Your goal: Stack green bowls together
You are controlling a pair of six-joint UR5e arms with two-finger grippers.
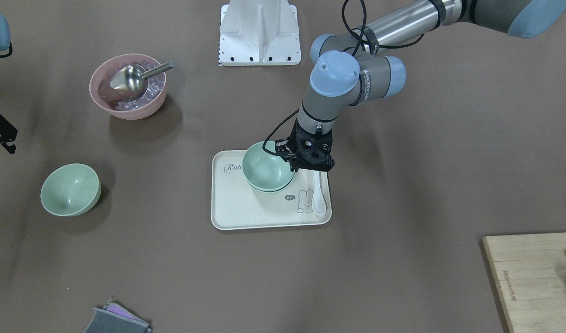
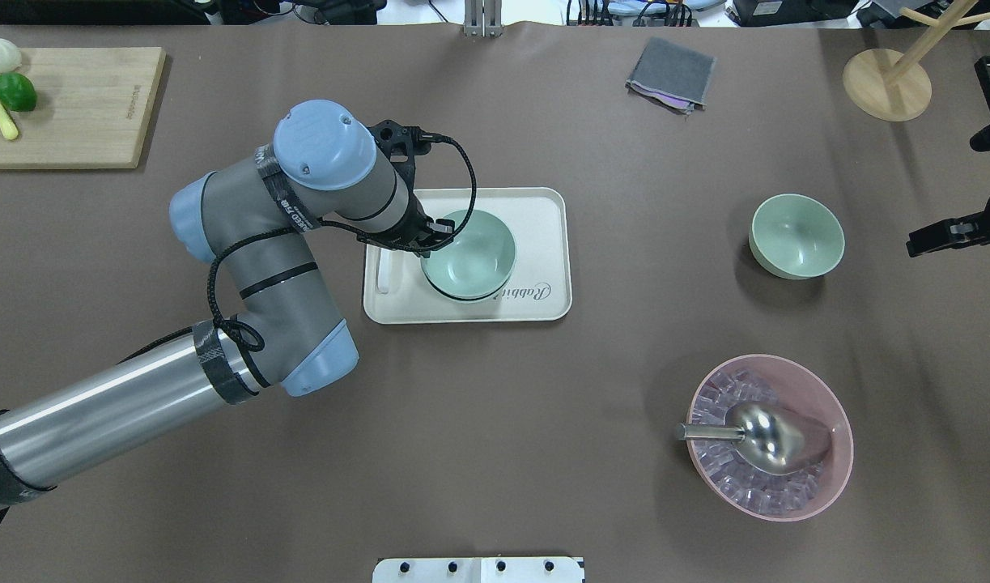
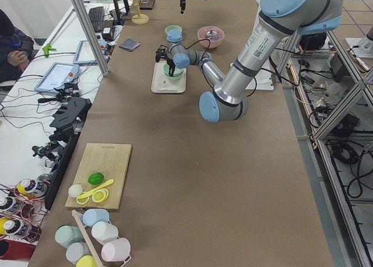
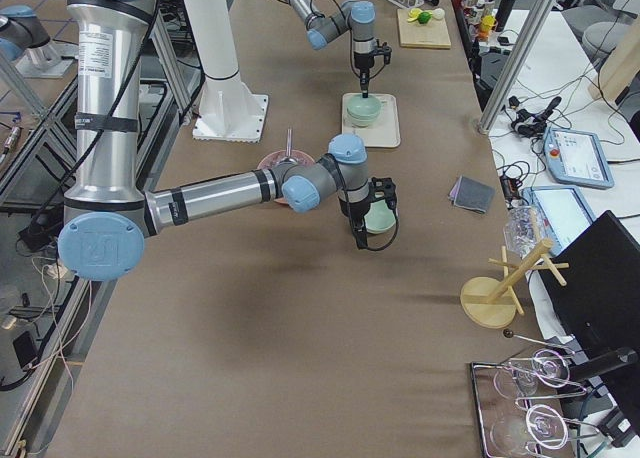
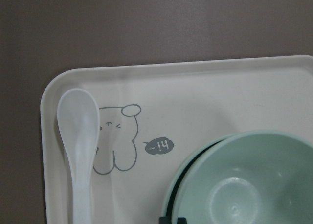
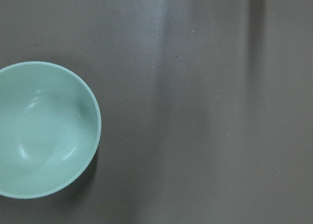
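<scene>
Two green bowls sit nested on the cream tray. The upper bowl leans slightly inside the lower one. My left gripper is shut on the upper bowl's rim, as the overhead view and the left wrist view also show. The third green bowl stands alone on the table; it also shows in the overhead view and the right wrist view. My right gripper hangs open and empty beside that bowl, apart from it.
A white spoon lies on the tray beside the stack. A pink bowl holds ice cubes and a metal scoop. A wooden cutting board with fruit, a grey cloth and the robot base stand around the edges.
</scene>
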